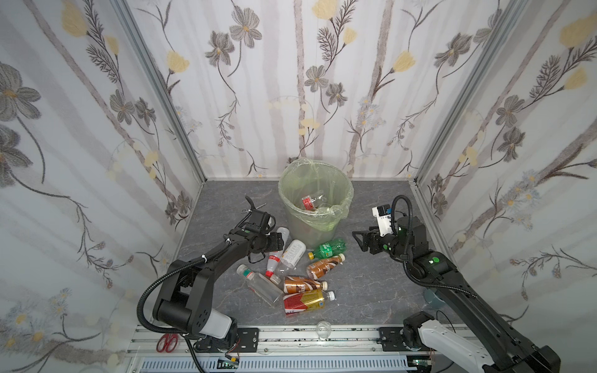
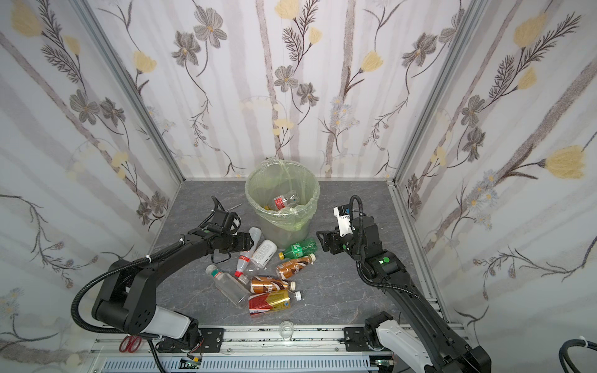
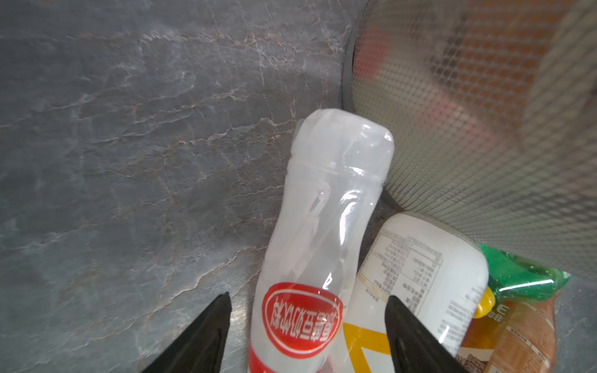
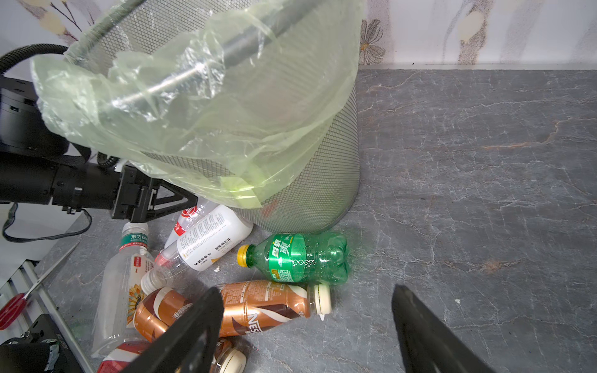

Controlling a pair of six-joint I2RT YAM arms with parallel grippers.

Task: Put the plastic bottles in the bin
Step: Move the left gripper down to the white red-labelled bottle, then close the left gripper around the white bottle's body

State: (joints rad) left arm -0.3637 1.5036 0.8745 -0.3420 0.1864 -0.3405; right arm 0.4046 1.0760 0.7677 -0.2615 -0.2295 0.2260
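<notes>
Left gripper (image 3: 307, 295) straddles clear bottle (image 3: 326, 206), jaws apart

- We count seven plastic bottles lying on the grey marbled worktop (image 1: 371, 290).
- Three are clear: a frosted bottle with a red oval label (image 1: 273, 259), a white-labelled bottle (image 1: 293, 253) and a square-sided bottle with a green neck band (image 1: 262, 286).
- Two are brown-orange coffee bottles (image 1: 324, 265) (image 1: 302, 284).
- One is a green bottle (image 1: 330, 247), and one is a red-gold bottle (image 1: 303, 302).
- There is one round mesh bin with a light green liner (image 1: 315, 222). Inside it we make out at least one clear red-labelled bottle (image 1: 310, 202).
- We also count one small clear glass cup (image 1: 323, 330) and one pair of red-handled scissors (image 1: 167, 343).
</notes>
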